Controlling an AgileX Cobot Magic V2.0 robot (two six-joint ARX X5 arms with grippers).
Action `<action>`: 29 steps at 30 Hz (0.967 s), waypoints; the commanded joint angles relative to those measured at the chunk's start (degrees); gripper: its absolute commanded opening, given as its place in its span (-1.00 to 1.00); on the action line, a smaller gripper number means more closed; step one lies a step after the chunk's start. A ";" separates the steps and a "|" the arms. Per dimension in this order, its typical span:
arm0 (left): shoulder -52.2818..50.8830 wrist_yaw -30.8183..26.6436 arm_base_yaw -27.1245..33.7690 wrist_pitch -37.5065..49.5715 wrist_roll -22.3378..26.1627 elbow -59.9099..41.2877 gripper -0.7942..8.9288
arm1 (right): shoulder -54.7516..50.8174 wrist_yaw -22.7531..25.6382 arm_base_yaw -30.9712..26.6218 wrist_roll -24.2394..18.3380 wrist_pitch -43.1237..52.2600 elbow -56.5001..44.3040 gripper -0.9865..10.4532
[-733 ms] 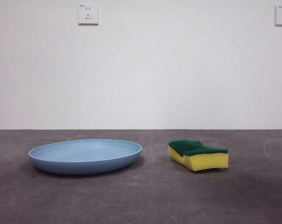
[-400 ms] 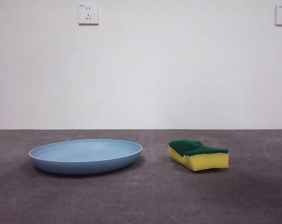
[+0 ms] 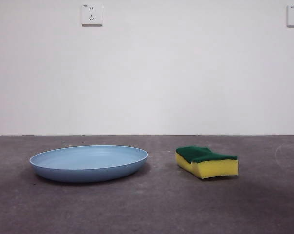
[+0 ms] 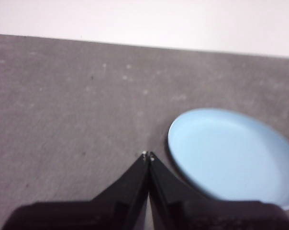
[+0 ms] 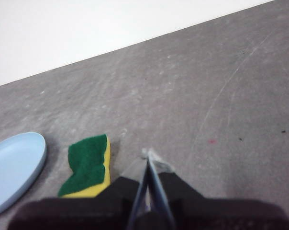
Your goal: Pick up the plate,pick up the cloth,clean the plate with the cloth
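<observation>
The light-blue plate [image 3: 89, 163] lies flat on the grey table at the left of the front view. The cloth, a yellow sponge with a dark green top [image 3: 207, 162], lies to its right, apart from it. Neither gripper shows in the front view. In the left wrist view my left gripper [image 4: 148, 155] is shut and empty, above the table just beside the plate's [image 4: 230, 155] rim. In the right wrist view my right gripper [image 5: 149, 154] is shut and empty, above the table beside the sponge [image 5: 87, 165]; the plate's edge [image 5: 13, 165] shows beyond it.
A white wall stands behind the table's far edge, with two sockets [image 3: 91, 14] high up. Faint scratch marks [image 5: 226, 100] run over the grey table top.
</observation>
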 commanded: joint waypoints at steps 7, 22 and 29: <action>9.70 2.32 0.20 0.42 -3.91 9.07 -0.85 | 17.49 -5.33 0.02 -0.33 -0.17 13.51 -0.84; 41.29 15.30 0.20 -14.05 1.97 32.89 -0.85 | 45.92 -18.10 0.02 -12.20 -21.79 38.64 -0.83; 49.79 16.61 0.13 -18.45 2.45 38.49 -0.77 | 49.75 -17.99 0.02 -13.90 -25.83 42.27 -0.38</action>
